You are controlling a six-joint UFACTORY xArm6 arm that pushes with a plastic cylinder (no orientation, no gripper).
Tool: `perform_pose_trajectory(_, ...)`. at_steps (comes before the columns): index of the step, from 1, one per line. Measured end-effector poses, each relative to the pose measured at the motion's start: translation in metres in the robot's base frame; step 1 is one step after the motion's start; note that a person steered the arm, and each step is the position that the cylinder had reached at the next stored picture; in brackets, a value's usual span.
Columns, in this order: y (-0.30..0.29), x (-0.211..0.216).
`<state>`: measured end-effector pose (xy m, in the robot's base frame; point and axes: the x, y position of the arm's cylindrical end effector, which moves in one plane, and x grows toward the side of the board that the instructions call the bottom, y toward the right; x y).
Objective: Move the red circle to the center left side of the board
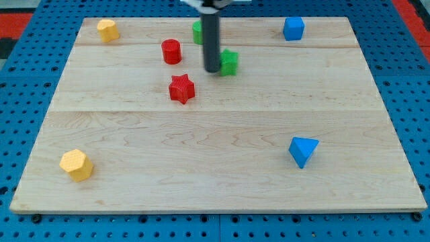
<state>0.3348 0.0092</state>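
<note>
The red circle [171, 51] is a short red cylinder near the view's top, left of centre on the wooden board [215, 168]. My tip [211, 69] stands to the right of it and a little lower, with a clear gap between them. The tip is right beside a green block [230, 62], on that block's left, and seems to touch it. A red star [181, 89] lies below the red circle and to the lower left of the tip.
A second green block [197, 31] is partly hidden behind the rod at the top. A yellow block [107, 29] sits top left, a yellow hexagon [76, 165] bottom left, a blue cube [293, 29] top right, a blue triangle [302, 150] lower right.
</note>
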Motion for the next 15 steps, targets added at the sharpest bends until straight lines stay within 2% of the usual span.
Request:
perform_pose_trajectory(1, 0.002, -0.026)
perform_pose_trajectory(2, -0.025, -0.038)
perform_pose_trajectory(4, -0.128, -0.035)
perform_pose_trajectory(6, -0.118, -0.063)
perform_pose_trajectory(8, -0.191, 0.014)
perform_pose_trajectory(9, -0.156, -0.001)
perform_pose_trajectory(10, -0.163, -0.027)
perform_pose_trajectory(11, -0.207, -0.039)
perform_pose_trajectory(12, -0.251, -0.01)
perform_pose_trajectory(13, -0.224, 0.019)
perform_pose_trajectory(14, -0.187, -0.011)
perform_pose_trajectory(15, -0.154, 0.018)
